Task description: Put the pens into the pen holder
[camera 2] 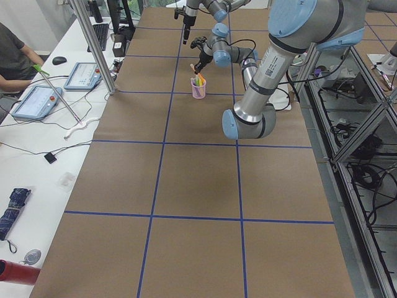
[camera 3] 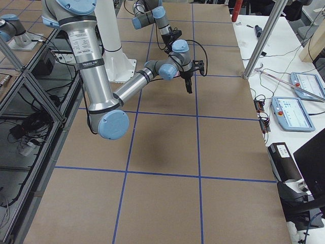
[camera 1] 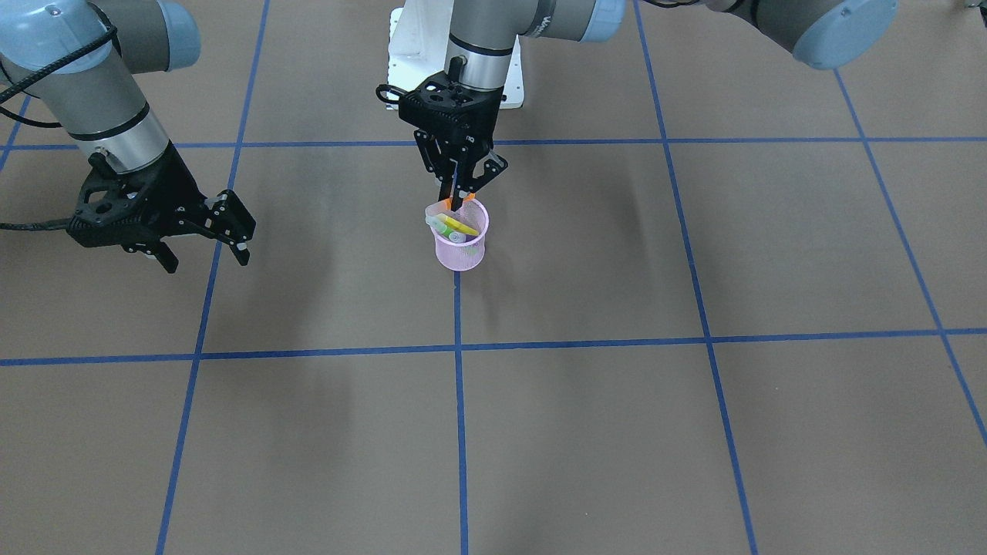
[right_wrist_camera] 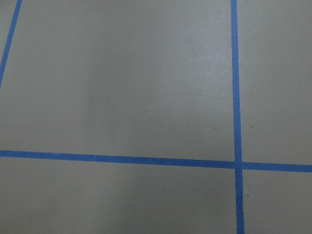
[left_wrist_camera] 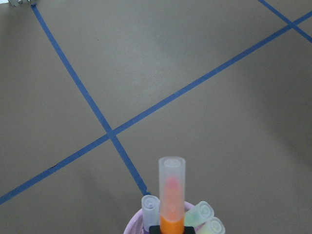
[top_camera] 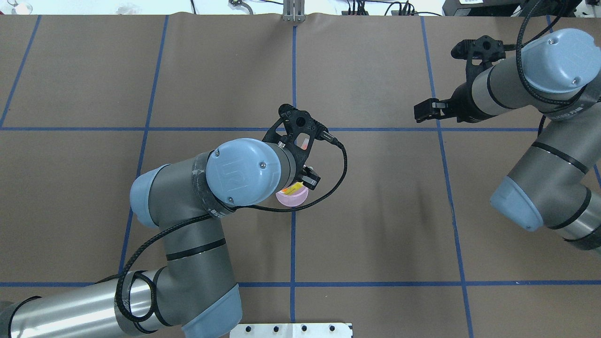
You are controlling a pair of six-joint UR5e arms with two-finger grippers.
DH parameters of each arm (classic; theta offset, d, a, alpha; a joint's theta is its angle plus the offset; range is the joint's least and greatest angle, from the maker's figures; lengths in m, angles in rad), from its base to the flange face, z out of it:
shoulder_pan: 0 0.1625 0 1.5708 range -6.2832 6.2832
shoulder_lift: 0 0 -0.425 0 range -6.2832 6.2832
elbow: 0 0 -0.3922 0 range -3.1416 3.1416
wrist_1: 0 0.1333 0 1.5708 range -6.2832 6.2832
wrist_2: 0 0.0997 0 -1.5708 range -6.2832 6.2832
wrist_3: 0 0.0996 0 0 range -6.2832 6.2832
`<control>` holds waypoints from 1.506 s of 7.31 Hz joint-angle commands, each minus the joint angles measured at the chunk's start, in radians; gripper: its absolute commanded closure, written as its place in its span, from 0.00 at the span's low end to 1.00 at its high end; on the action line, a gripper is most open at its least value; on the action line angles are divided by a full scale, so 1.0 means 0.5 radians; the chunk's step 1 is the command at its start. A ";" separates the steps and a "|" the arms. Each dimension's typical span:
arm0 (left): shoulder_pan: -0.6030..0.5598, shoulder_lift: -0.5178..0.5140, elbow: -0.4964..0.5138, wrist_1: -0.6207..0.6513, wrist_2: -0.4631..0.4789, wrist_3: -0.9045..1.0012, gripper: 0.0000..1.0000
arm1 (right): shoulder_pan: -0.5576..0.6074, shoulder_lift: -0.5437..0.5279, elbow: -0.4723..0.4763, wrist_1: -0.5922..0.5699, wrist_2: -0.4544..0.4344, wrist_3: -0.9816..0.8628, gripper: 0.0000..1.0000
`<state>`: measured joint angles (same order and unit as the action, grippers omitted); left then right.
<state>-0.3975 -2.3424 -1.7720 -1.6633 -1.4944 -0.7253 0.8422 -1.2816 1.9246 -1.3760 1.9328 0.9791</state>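
Note:
The pink mesh pen holder stands on a blue tape line at the table's middle, also seen in the overhead view. Inside it lean a yellow pen, a green pen and a purple pen. My left gripper hangs right over the holder's rim, shut on the orange pen, whose pale cap points toward the wrist camera. Whether that pen's end rests in the holder I cannot tell. My right gripper is open and empty, well off to the side above the table.
Brown table cover with a blue tape grid. White robot base plate behind the holder. A person sits by tablets and cables on a side desk beyond the table's edge.

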 commanded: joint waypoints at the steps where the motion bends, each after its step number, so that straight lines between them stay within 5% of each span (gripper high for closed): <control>1: 0.000 -0.027 0.049 -0.020 0.047 0.012 1.00 | 0.000 -0.002 -0.002 0.000 0.000 0.002 0.00; 2: -0.003 -0.034 0.050 -0.060 0.059 0.009 1.00 | 0.000 0.001 -0.002 0.000 0.000 -0.001 0.00; 3: -0.003 -0.034 0.053 -0.073 0.059 0.003 0.39 | 0.000 0.001 -0.002 0.000 -0.003 -0.001 0.00; 4: -0.006 -0.031 0.050 -0.115 0.059 -0.019 0.01 | 0.000 0.001 0.001 0.000 0.000 -0.001 0.00; 7: -0.155 0.033 -0.069 -0.116 0.001 -0.028 0.00 | 0.064 -0.020 -0.002 0.000 0.030 -0.040 0.00; 8: -0.265 0.207 -0.176 -0.082 -0.136 -0.025 0.00 | 0.104 -0.041 -0.014 -0.009 0.037 -0.104 0.00; 10: -0.703 0.542 -0.266 0.007 -0.720 0.085 0.00 | 0.321 -0.152 -0.136 -0.009 0.146 -0.529 0.00; 11: -0.969 0.774 -0.279 0.004 -0.966 0.465 0.00 | 0.471 -0.197 -0.222 -0.009 0.241 -0.781 0.00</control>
<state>-0.7279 -2.0814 -1.8988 -1.6694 -1.8153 -0.6522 0.9916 -1.3531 1.8629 -1.3804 2.0008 0.7354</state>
